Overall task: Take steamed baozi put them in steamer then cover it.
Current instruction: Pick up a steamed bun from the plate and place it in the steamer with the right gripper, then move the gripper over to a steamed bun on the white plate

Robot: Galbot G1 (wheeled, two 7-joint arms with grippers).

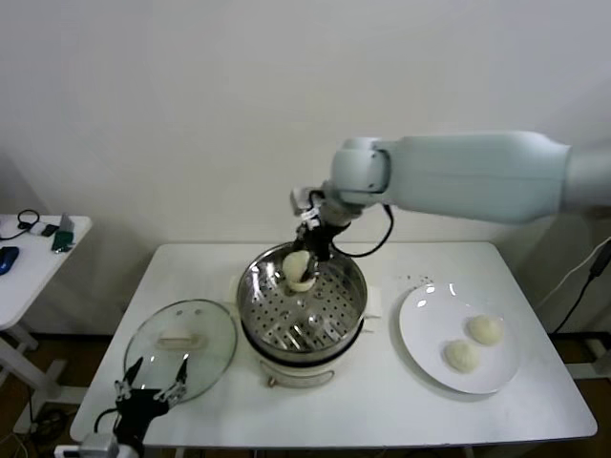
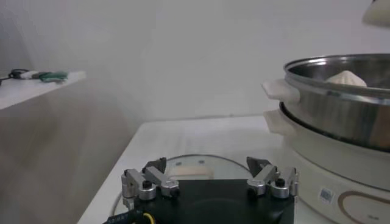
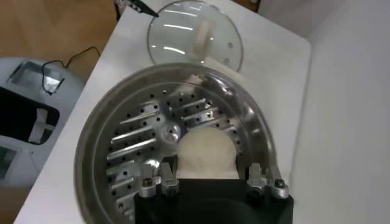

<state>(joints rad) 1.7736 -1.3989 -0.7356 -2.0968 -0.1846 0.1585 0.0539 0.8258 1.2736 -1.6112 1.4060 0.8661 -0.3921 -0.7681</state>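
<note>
White table [image 1: 382,420], seen from the head camera. At its middle, the steamer [image 1: 353,286]; left of it, flat on the table, the cover [image 1: 215,334]; right, a white plate [image 1: 420,343] with two steamed baozi [image 1: 485,329]. Above the steamer's far rim, right pincer [image 1: 304,260], closed on one baozi [image 1: 297,271], perforated floor directly below and slightly nearer. Release point therefore straight down, not sideways. Left pincer [image 1: 151,389] parked at the near left edge, just near of the cover, fully open, holding nothing.
</note>
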